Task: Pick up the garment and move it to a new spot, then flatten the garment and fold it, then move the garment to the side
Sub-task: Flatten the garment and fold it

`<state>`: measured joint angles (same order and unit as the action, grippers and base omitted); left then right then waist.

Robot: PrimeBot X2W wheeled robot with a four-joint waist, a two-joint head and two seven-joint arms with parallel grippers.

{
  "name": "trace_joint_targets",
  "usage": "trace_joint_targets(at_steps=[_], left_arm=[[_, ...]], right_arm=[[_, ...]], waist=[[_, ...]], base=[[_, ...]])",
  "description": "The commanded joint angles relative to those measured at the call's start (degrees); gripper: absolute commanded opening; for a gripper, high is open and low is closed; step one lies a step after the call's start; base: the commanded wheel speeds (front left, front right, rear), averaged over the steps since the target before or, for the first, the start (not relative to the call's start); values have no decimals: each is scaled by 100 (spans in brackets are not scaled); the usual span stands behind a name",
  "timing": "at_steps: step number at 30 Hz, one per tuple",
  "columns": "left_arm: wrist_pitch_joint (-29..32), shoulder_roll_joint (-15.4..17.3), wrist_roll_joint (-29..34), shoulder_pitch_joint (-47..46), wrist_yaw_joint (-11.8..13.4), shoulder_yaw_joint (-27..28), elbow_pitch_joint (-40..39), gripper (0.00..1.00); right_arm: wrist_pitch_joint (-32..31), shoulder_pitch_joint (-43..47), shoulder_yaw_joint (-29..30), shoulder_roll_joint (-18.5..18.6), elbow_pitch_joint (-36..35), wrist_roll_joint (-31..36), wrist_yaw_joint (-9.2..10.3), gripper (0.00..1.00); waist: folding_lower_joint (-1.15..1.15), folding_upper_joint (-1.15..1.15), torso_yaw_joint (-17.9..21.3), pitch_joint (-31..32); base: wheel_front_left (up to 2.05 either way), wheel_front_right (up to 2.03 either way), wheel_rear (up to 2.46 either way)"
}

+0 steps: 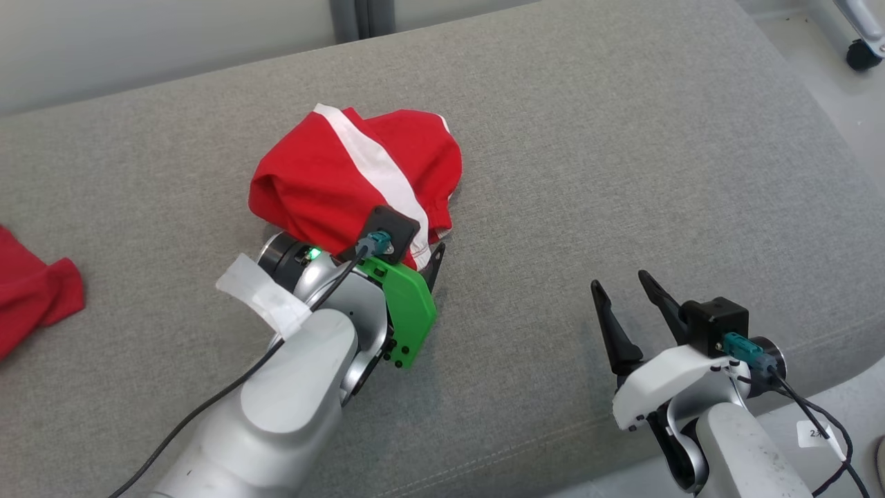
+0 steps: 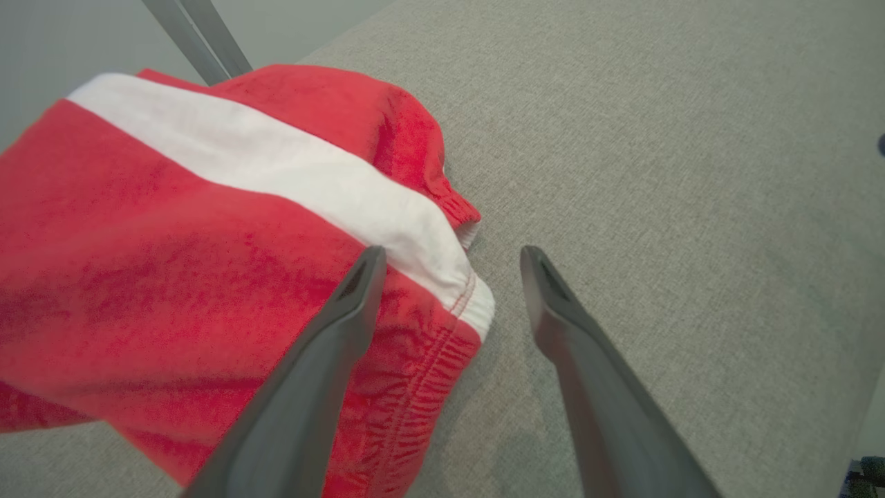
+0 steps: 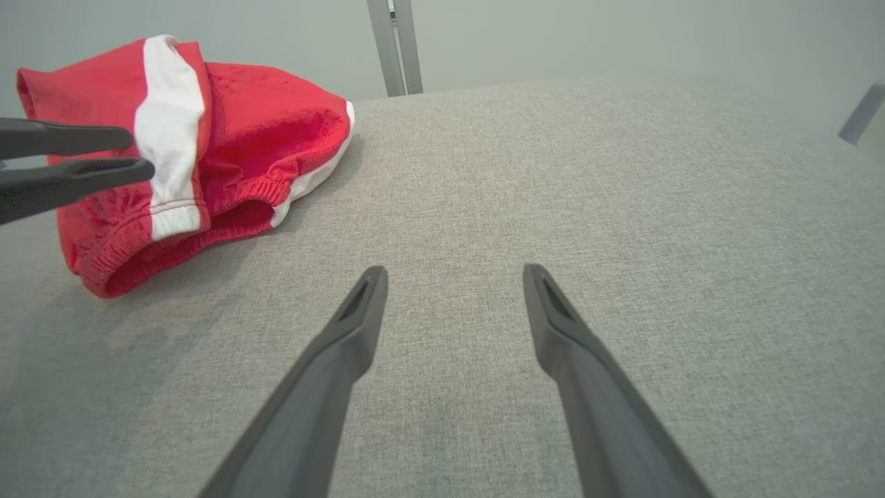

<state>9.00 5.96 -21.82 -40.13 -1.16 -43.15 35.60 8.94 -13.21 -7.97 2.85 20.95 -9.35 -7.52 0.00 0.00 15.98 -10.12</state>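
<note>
Surface: a broad grey woven upholstered cushion fills the head view.
Garment: a crumpled red cotton garment with a white stripe and a gathered elastic hem sits in a rounded heap on the cushion, at about 11 o'clock from the middle of the head view.
Garment axis: the white stripe runs from 11 o'clock to 5 o'clock in the head view. Its lower end reaches the hem nearest the robot.
Left pincer: the left gripper has its fingers spread wide and pinches nothing. In its wrist view one finger lies over the red cloth, and the other lies over bare cushion at 3 o'clock of the hem corner.
Right pincer: the right gripper is spread and empty. It hovers over bare cushion at 4 o'clock of the heap, well apart from it.
Deciding relation: the heap lies at 11 o'clock from the left gripper, with the hem corner just between its fingers. The left arm is much the nearer.
Likely step: the heap is bunched, so flattening seems not yet done.
Other cloth: a second red fabric piece lies at 9 o'clock, at the head view's edge.
</note>
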Motion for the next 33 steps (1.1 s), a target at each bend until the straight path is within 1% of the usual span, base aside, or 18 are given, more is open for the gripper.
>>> trace_joint_targets(at_steps=[1,5,10,13,17,18,19,20,22,26,33], left_arm=[[59,76,54,107,31,-47,-11,100],[356,217,307,143,119,-296,-4,100],[545,373,482,83,336,-402,13,100],[529,434,555,6,405,-434,44,100],[440,430,579,-36,499,-428,61,100],[434,434,587,-52,511,-435,71,85],[423,438,590,-66,513,-442,79,49],[410,443,589,-71,506,-452,92,0],[388,440,539,-68,495,-435,116,0],[162,362,360,-110,504,-288,47,0],[-281,242,118,-364,443,-26,-267,0]], right_arm=[[39,1,19,7,-9,-10,6,100],[100,-40,57,6,21,-67,6,100],[183,-110,31,5,68,-146,6,100],[222,-152,-15,6,114,-203,6,100],[269,-221,-33,5,185,-233,6,100],[280,-234,-39,4,202,-231,6,100],[282,-246,-42,5,219,-233,6,100],[293,-253,-50,6,233,-244,6,100],[307,-264,-70,6,257,-269,6,100],[334,-318,-56,6,305,-262,6,100],[349,-300,-46,6,387,-244,6,100]], waist=[[0,0,174,-178],[0,0,249,-298],[0,0,264,-410],[0,0,259,-457],[0,0,215,-484],[0,0,202,-485],[0,0,189,-485],[0,0,178,-485],[0,0,163,-481],[0,0,127,-467],[0,0,77,-374]], base=[[0,0,0],[0,0,0],[0,0,0],[0,0,0],[0,0,0],[0,0,0],[0,0,0],[0,0,0],[0,0,0],[0,0,0],[0,0,0]])
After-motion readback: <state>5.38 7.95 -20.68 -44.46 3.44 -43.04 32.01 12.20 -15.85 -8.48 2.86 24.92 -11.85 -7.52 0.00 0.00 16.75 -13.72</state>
